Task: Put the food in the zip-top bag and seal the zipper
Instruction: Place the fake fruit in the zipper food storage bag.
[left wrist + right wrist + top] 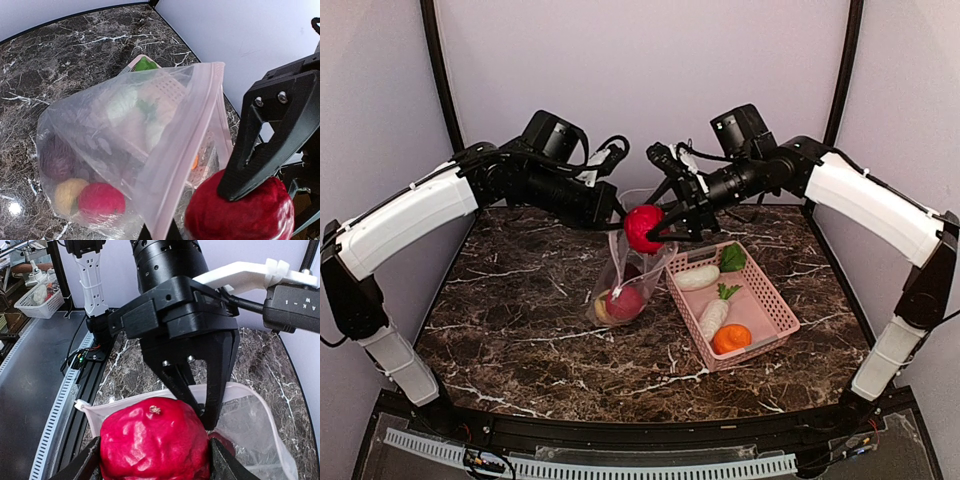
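Note:
My left gripper (617, 212) is shut on the pale zip strip (187, 135) of the clear zip-top bag (625, 285) and holds its mouth up above the table. Inside the bag lie a red ball (100, 201), a yellow-peach ball (67, 195) and a dark purple piece (55, 159). My right gripper (655, 228) is shut on a large red ball (154, 442) and holds it right at the bag's mouth; the ball also shows in the left wrist view (240, 212). Two white radishes (712, 318), an orange piece (731, 339) and a green leafy piece (732, 258) lie in the pink basket.
The pink mesh basket (776, 308) stands right of the bag on the dark marble table (520, 320). White walls close the back and sides. The black frame rail (620, 435) runs along the near edge.

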Tool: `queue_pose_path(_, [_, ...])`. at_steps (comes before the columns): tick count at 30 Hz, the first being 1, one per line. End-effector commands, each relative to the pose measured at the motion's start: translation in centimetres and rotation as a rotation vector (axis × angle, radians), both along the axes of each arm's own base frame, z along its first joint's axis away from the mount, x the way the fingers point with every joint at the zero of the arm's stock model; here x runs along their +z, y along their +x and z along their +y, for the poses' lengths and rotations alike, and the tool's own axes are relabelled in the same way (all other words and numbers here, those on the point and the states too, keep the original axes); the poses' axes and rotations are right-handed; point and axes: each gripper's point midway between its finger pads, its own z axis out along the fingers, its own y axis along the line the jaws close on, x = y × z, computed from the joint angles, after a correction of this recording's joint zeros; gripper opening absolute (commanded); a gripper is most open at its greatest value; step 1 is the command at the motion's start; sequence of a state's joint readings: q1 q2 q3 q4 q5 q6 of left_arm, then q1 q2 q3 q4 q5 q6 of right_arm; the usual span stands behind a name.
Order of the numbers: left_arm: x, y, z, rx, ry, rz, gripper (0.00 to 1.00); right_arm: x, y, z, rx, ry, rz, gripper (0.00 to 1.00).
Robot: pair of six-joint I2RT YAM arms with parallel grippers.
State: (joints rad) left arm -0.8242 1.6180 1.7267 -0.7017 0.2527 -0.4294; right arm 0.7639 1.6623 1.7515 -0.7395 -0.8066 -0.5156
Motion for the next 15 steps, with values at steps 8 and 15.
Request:
queue_pose_path(8, [2.2,-1.0,0.6,0.000,-0.058,-0.028,0.01,-2.5,2.0,2.0,-0.028,-0.001,-0.024,0.60])
queue_pose_path(15, [2.0,-0.8,1.0,0.018,-0.043,-0.045,0.01,-4.2,1.6,1.3,-0.030,-0.051,-0.029,0.69])
